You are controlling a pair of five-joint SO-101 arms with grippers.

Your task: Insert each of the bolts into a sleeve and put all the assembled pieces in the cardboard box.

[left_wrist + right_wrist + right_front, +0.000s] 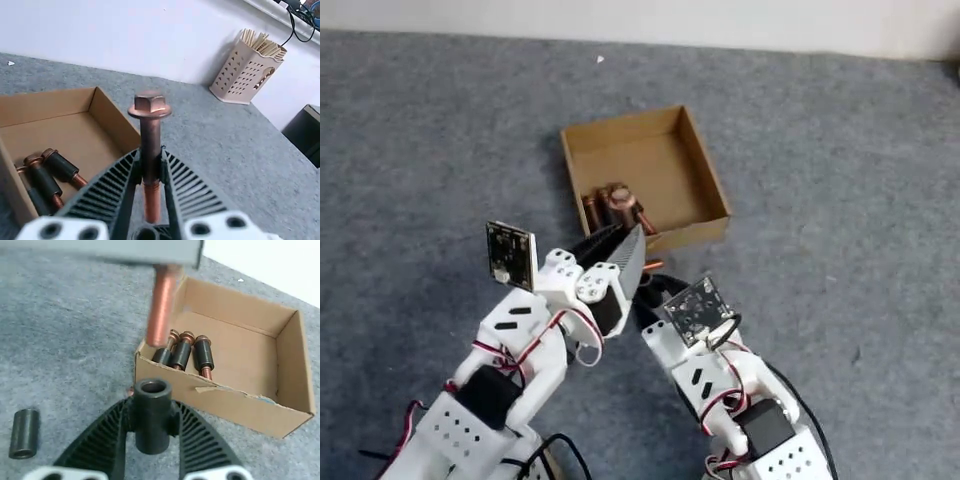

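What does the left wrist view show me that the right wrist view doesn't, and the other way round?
Left wrist, not right: the hex head of the bolt and a perforated holder of sticks by the wall. Right wrist, not left: the right end effector gripping an upright sleeve, and a loose sleeve on the carpet. Both: the cardboard box with three assembled pieces inside, and the shank of the bolt, which the left end effector holds.
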